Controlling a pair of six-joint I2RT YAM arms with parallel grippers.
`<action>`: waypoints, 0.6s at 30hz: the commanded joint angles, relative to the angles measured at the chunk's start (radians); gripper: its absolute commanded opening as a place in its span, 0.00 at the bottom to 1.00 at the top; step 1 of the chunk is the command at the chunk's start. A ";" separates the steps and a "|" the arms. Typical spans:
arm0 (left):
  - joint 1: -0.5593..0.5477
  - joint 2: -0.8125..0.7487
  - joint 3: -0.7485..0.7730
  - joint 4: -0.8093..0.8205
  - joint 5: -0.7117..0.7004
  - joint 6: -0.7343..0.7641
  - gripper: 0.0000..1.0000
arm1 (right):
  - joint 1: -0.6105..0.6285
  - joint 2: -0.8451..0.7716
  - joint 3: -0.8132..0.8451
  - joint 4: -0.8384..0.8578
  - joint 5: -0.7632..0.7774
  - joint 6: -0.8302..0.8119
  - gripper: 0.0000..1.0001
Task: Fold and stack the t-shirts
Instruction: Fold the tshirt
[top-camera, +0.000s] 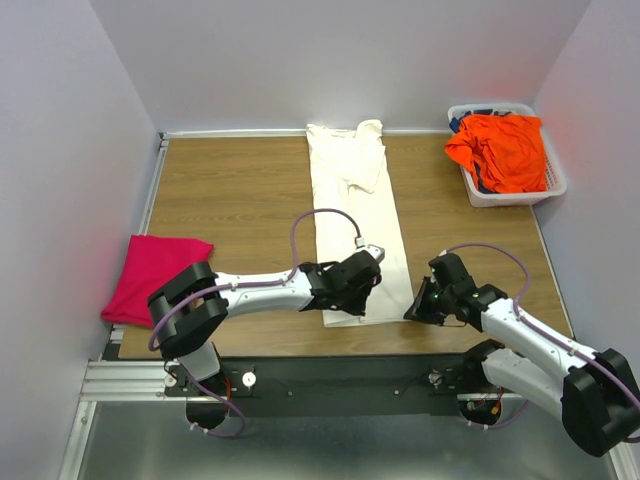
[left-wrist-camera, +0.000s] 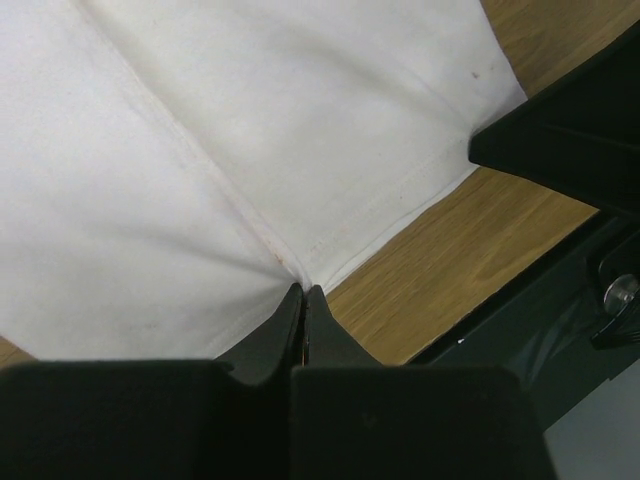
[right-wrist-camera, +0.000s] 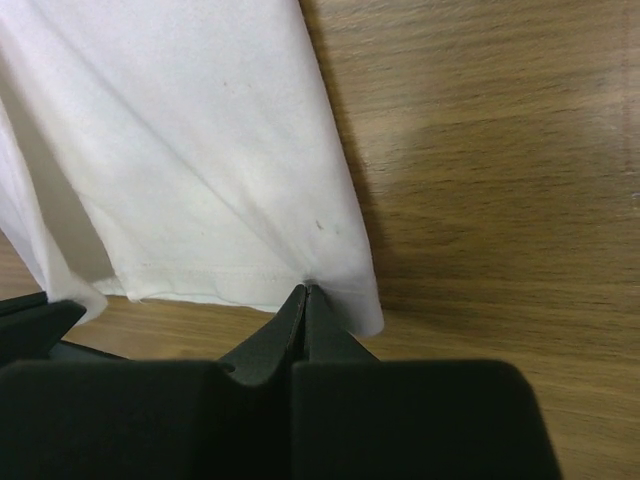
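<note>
We see the cream-white t-shirt (top-camera: 355, 190) lying as a long narrow strip down the middle of the wooden table (top-camera: 230, 190), its collar end at the far wall and its hem near the front edge. Both tools are at that hem. The left gripper (left-wrist-camera: 303, 292) has its jaws pressed together, with a pucker of the hem drawn into the tips near the shirt's near-left part. The right gripper (right-wrist-camera: 305, 290) is likewise closed tight, pinching the hem just beside the near-right corner, which hangs free past the fingertips.

In the overhead view the left arm's wrist lies over the lower end of the shirt and leaves most of the hem there in view, and a purple cable (top-camera: 320, 218) loops above the cloth.

The magenta-pink t-shirt (top-camera: 155, 275) lies folded at the table's left edge, well apart from the arms. The bright orange t-shirt (top-camera: 500, 150) is heaped in the white basket (top-camera: 556, 186) at the far right corner, spilling over its left rim. Something dark blue peeks out beneath it — possibly more cloth, though too little shows for us to tell.

The bare wood between the shirt and the basket carries nothing else.
</note>
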 joint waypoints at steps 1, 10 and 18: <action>-0.007 -0.043 0.026 -0.011 -0.004 0.012 0.00 | 0.007 -0.015 -0.017 -0.042 0.034 0.014 0.05; -0.006 0.001 0.006 0.081 0.085 0.016 0.02 | 0.007 -0.040 -0.004 -0.061 0.039 0.023 0.05; -0.007 0.026 -0.026 0.195 0.162 0.023 0.43 | 0.007 -0.081 0.045 -0.095 0.043 0.026 0.20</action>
